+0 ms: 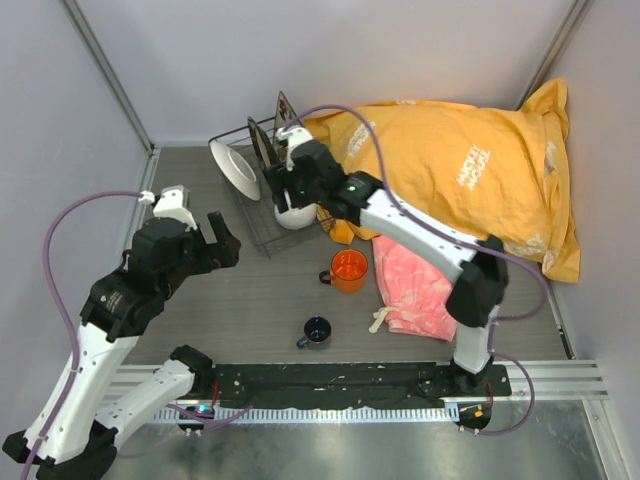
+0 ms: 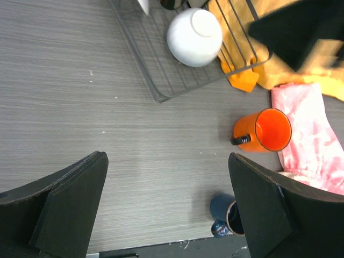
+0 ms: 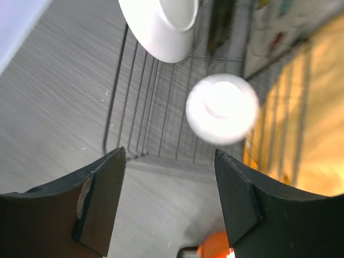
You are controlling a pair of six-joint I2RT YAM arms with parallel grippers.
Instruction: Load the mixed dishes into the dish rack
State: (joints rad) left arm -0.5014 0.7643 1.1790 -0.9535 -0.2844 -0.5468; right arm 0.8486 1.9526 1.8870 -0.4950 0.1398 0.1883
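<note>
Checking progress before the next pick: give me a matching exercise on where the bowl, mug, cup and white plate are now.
1 bowl
2 mug
3 cup
4 white plate

A on edge in the rack
B beside the pink cloth
C upside down in the rack
D by the table's near edge

Pairs: 1-C, 2-B, 3-D, 4-A

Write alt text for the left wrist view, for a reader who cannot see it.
A white bowl rests base up in the dark wire dish rack at the top. On the grey table below, an orange mug stands beside a pink cloth, and a dark-blue cup peeks from behind one finger of the open, empty left claw.
</note>
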